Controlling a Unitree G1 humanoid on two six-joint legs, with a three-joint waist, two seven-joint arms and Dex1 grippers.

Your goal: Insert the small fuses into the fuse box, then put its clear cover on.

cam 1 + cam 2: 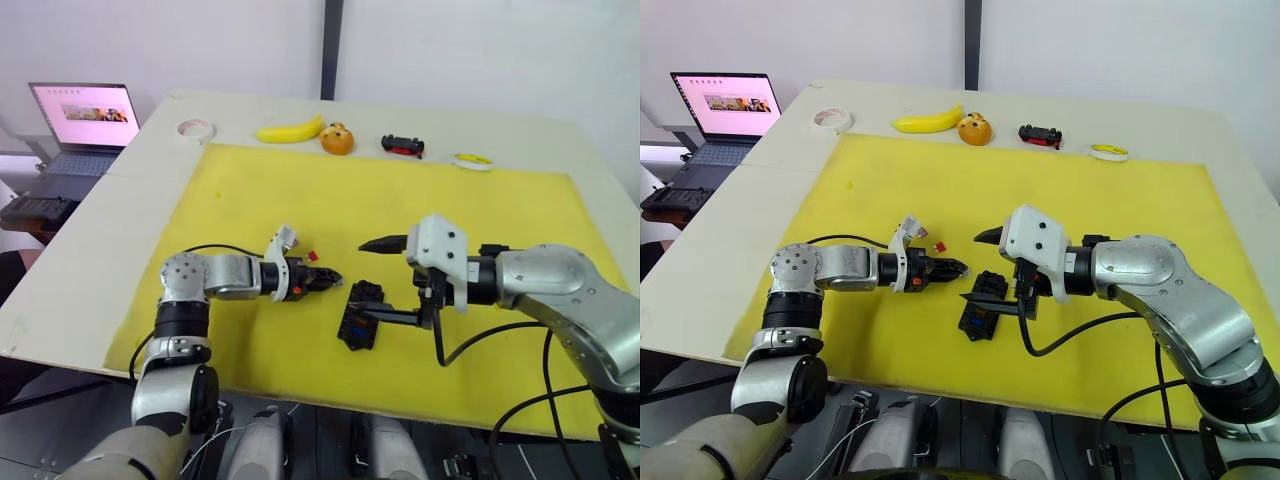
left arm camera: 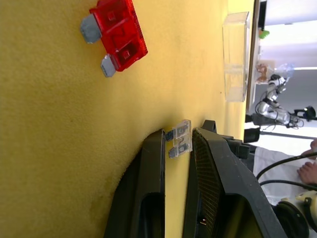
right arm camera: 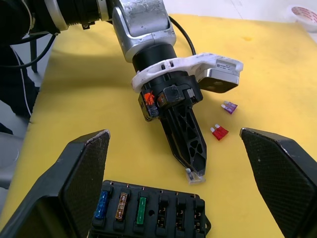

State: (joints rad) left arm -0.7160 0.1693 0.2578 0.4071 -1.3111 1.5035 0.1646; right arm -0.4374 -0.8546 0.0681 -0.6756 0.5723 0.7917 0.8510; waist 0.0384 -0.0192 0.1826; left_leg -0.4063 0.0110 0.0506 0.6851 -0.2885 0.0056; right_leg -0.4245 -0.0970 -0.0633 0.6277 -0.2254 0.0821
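**A:** So where's everything sitting right now?

**B:** The fuse box (image 3: 148, 213) is on the yellow mat (image 1: 300, 190), between the two arms — blue, amber and green fuses already slotted in one row. The left gripper (image 3: 194, 171) lies low on the mat, fingers part open around a clear fuse (image 2: 179, 139).

**A:** And the other one?

**B:** The right gripper (image 1: 385, 280) hangs over the box, fingers spread wide, holding nothing. A red fuse (image 3: 219, 132) and a purple fuse (image 3: 229, 106) lie loose just beside the left gripper. The clear cover (image 2: 235, 54) lies further along the mat.
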